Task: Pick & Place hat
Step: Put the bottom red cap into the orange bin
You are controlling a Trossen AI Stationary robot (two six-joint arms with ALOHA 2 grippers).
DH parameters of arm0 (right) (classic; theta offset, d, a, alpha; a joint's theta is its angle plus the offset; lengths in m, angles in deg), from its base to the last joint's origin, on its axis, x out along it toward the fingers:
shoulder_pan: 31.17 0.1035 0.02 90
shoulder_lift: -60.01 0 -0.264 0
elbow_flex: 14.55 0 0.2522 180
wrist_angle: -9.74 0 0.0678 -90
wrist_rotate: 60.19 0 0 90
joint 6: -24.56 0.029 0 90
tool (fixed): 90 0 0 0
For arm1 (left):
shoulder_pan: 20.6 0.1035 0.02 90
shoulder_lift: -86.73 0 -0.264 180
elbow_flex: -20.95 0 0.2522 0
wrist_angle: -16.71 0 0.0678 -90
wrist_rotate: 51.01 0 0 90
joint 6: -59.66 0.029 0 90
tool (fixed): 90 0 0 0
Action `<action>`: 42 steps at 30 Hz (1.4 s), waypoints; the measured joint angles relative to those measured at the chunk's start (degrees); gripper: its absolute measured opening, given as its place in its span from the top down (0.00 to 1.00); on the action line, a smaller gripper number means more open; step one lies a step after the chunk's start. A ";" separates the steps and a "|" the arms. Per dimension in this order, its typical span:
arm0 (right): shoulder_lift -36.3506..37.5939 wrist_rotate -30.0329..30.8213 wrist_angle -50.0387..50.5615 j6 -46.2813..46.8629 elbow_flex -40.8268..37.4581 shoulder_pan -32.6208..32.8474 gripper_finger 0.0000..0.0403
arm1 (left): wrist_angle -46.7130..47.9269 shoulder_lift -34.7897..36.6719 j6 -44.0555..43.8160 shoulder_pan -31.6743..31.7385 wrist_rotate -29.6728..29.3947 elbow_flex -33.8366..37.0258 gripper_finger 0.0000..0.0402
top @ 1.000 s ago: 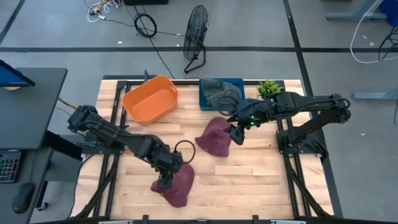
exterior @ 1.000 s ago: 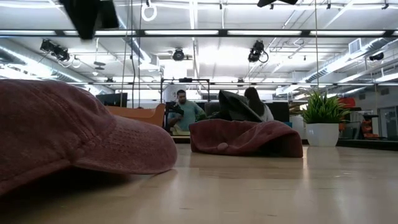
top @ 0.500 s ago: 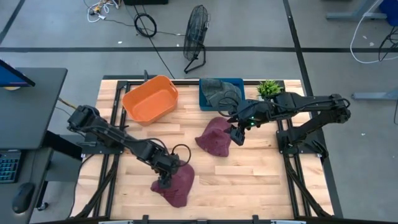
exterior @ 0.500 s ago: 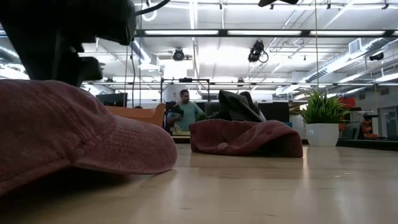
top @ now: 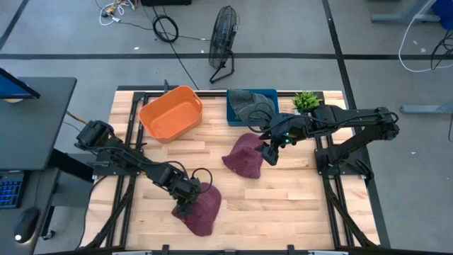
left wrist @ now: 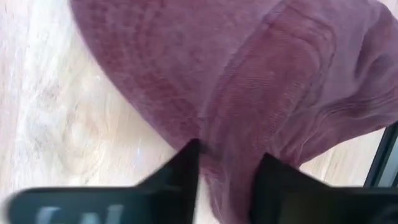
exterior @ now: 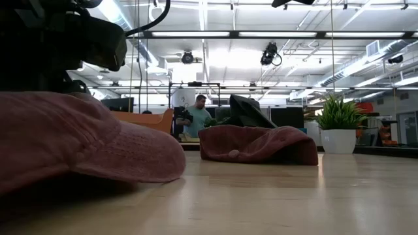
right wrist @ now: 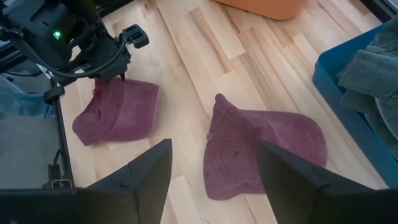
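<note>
Two maroon hats lie on the wooden table. The near one [top: 203, 214] [exterior: 85, 143] [right wrist: 118, 112] rests flat near the front edge, and my left gripper [top: 185, 205] [left wrist: 227, 168] stands down on its left part, shut on the cloth. The second hat [top: 244, 156] [exterior: 258, 145] [right wrist: 261, 152] lies right of the middle. My right gripper [top: 270, 154] [right wrist: 213, 146] hangs open above that hat's right edge, touching nothing. My left gripper pinches a raised ridge of the near hat's cloth [left wrist: 229, 134] between its two fingers. It comes from above, pointing down. The hat stays lying on the table, its cloth bunched between the fingers [left wrist: 186, 165]; one layer or several, I cannot tell.
An orange tub [top: 171, 113] stands at the far left. A blue tray [top: 271, 95] holding grey cloth sits at the far middle, with a potted plant [top: 306, 100] [exterior: 338, 124] to its right. Bare wood lies between the hats. One person stands in the room behind.
My left gripper has come down onto the near hat; in the low view it drops into sight from above at the left, and the hat's crown there sits a little lower than before. The second hat has stayed put.
</note>
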 joint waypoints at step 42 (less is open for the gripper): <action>-0.02 0.00 -0.83 0.18 0.07 -0.02 0.42 | 60.85 5.25 38.89 49.29 -19.29 -51.69 0.99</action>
